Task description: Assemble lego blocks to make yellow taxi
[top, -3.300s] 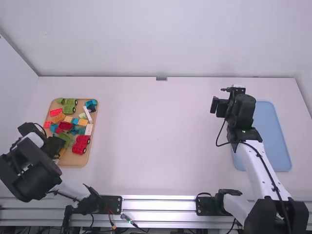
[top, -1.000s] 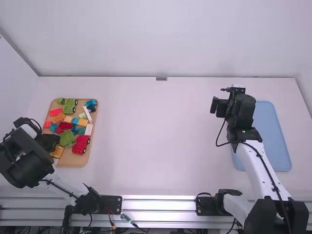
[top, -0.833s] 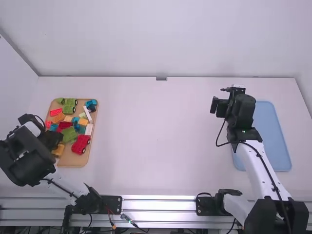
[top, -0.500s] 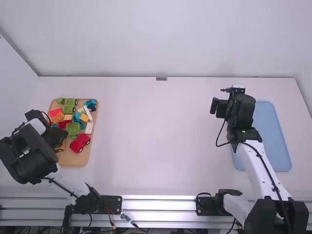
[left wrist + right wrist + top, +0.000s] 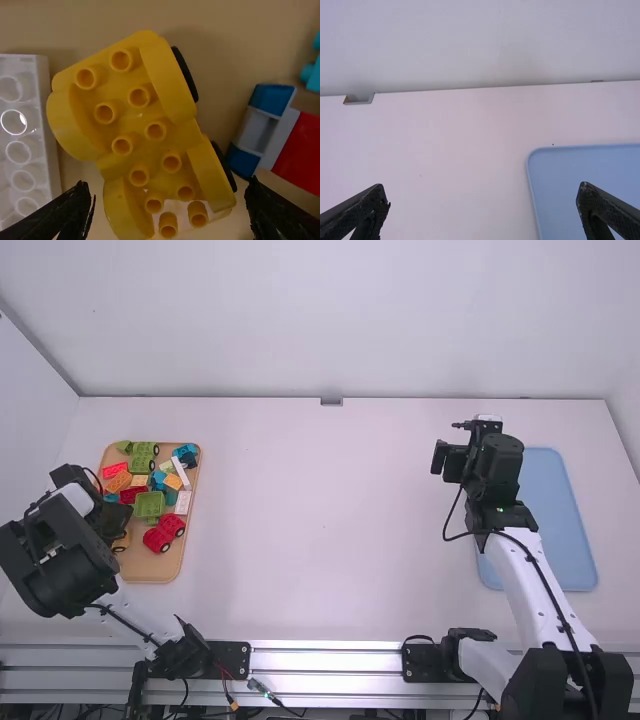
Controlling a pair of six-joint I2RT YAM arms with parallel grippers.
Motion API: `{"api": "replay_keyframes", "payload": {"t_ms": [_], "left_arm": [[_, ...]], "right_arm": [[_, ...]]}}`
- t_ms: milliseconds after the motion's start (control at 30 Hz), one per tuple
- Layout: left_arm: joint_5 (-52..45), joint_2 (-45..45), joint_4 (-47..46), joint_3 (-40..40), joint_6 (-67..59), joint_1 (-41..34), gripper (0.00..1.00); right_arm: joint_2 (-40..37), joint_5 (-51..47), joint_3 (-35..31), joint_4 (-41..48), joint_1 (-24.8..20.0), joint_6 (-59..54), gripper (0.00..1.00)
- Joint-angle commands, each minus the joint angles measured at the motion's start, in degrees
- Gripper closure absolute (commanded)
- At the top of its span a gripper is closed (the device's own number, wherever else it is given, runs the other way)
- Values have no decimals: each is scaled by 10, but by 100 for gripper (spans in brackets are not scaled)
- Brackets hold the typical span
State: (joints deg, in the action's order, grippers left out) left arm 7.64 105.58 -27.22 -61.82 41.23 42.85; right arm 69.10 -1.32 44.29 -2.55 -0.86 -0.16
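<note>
Over the near left part of the wooden tray [image 5: 150, 570] is my left gripper [image 5: 122, 522], above the yellow car base [image 5: 122, 540]. In the left wrist view the yellow car base [image 5: 137, 117], studded and with black wheels, lies between and beyond the fingers of my left gripper [image 5: 172, 212], which stands open and holds nothing. A white brick [image 5: 22, 135] is beside it. My right gripper [image 5: 446, 458] is above the table's right part; in the right wrist view my right gripper [image 5: 482, 197] is open and empty.
Red car [image 5: 164, 532], green car base [image 5: 149, 505], and several red, orange, white and blue bricks crowd the wooden tray. A light blue tray [image 5: 560, 520] lies at the right, beside and partly under the right arm.
My left gripper has shifted slightly farther back over the tray and turned. The green car base and the red car have turned and shifted a little. The right arm has stayed still.
</note>
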Motion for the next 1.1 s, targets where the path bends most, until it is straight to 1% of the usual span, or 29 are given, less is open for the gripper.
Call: {"api": "replay_keyframes", "payload": {"t_ms": [0, 133, 233, 333, 367, 433, 500, 700, 800, 867, 900, 933, 1000, 1033, 1067], "left_arm": [[8, 4, 21, 27, 31, -1, 17], [8, 4, 67, 58, 48, -1, 14], [3, 4, 89, 75, 59, -1, 27], [-15, 4, 97, 77, 59, -1, 35], [-18, 4, 98, 77, 56, -1, 40], [-24, 4, 97, 73, 57, -1, 54], [-25, 4, 97, 72, 57, -1, 60], [-27, 3, 93, 70, 57, -1, 62], [-25, -8, 74, 63, 57, -1, 63], [-27, -18, 44, 44, 57, -1, 65], [-26, -21, 31, 37, 57, -1, 72], [-27, -27, 12, 26, 57, -1, 75], [-27, -33, -7, 14, 59, -1, 78], [-33, -42, -30, 0, 57, -1, 92], [-48, -51, -51, -13, 44, -1, 98]], "right_arm": [[3, 0, 19, 0, 2, 3, 1], [3, 0, 19, -1, 2, 3, 1], [3, 0, 19, -2, 2, 3, 1], [3, 0, 19, -2, 2, 3, 1], [3, 0, 19, -2, 2, 3, 1], [3, 0, 19, -2, 2, 3, 1], [3, 0, 19, -2, 2, 3, 1], [3, 0, 19, -2, 2, 3, 1], [3, 0, 19, -2, 2, 3, 1], [3, 0, 19, -2, 2, 3, 1], [3, 0, 19, -2, 2, 4, 1], [3, 0, 19, -1, 2, 4, 1], [3, 0, 19, 0, 2, 3, 1], [3, 0, 19, 0, 2, 3, 1], [3, 0, 19, 0, 2, 4, 1]]}}
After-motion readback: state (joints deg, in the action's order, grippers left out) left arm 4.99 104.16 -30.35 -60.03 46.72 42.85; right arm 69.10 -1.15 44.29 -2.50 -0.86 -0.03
